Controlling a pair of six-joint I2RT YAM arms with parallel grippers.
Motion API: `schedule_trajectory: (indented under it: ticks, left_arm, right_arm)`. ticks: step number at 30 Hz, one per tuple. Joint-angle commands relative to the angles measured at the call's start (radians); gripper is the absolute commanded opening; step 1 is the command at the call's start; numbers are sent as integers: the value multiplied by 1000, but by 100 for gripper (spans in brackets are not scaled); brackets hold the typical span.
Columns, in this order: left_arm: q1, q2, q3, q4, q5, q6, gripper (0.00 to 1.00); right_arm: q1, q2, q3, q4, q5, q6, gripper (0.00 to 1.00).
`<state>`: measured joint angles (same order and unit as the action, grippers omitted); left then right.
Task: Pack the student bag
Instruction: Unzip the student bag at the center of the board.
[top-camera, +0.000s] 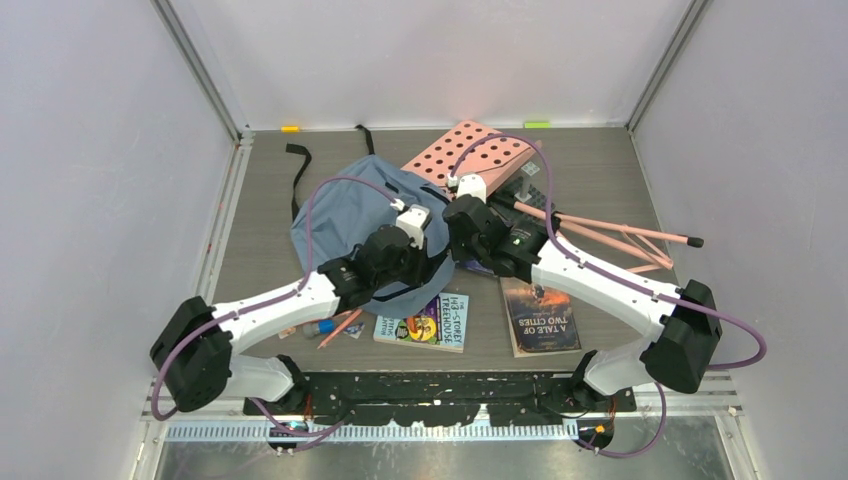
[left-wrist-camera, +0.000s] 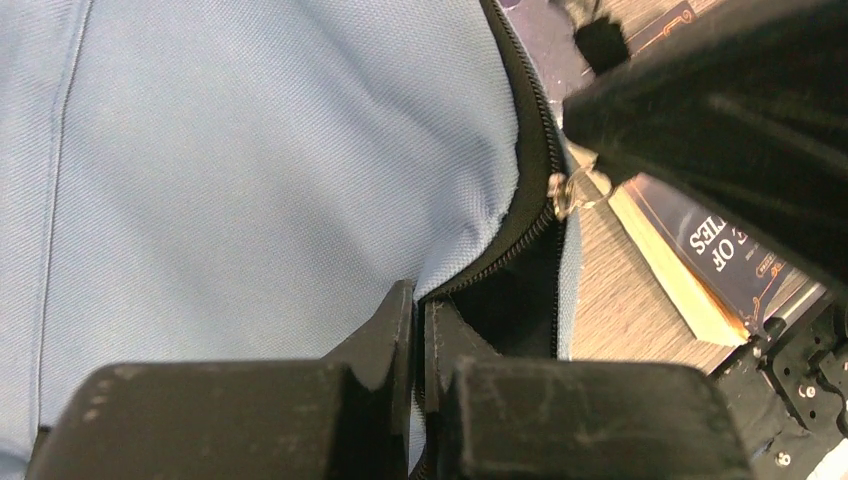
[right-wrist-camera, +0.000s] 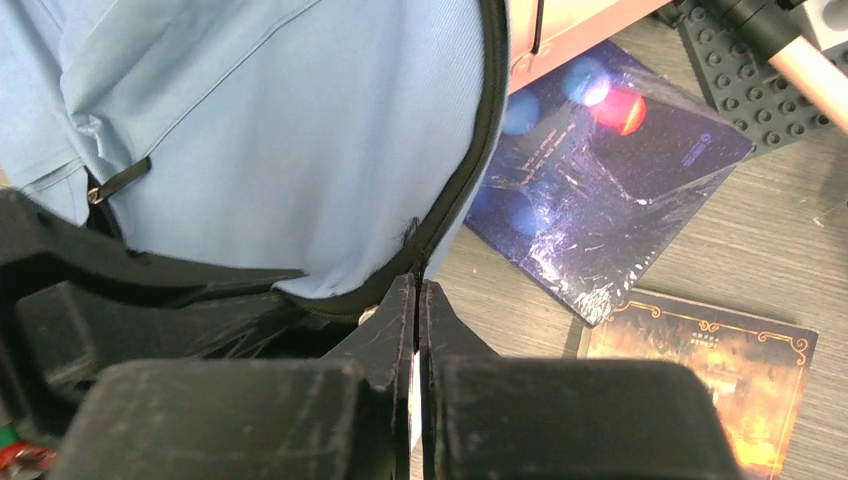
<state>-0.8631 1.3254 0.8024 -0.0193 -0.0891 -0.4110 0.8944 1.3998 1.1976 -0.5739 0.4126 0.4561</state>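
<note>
**Left pincer (left-wrist-camera: 420, 300) and right pincer (right-wrist-camera: 416, 290) nip the student bag (top-camera: 345, 215)**

We see each pressed together on the bag's black zipper edging (right-wrist-camera: 470, 170), side by side at its right rim. The bag lies slumped on the tabletop (top-camera: 600, 170), a pink board (top-camera: 470, 155) just behind it, a paperback (top-camera: 425, 322) just in front. We judge it light and limp: plain cloth would sag and slip, so the stiffer zipper edge gives the surest hold.

Laboratory robot cell: plain panel walls (top-camera: 90, 150) on aluminium framing (top-camera: 200, 70) enclose a wood-grain desk (top-camera: 600, 160) with a black base plate (top-camera: 440, 385) bolted on
</note>
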Motion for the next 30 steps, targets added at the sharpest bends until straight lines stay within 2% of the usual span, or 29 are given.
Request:
schedule_trajectory:
  ticks: [1,19,30]
  left_arm:
    - [-2,-74,-29,-154,-39,30,0]
    - [-2,-272,-76,-378,-22,61,0]
    - [-2,-320,-91,-476,-13,98,0]
  right_arm:
    - [-23,-17,72,-7,70,-32,0]
    - [-160,125,187,65,-11,-162,0]
    - [-204,260,271,150,-97,-260,0]
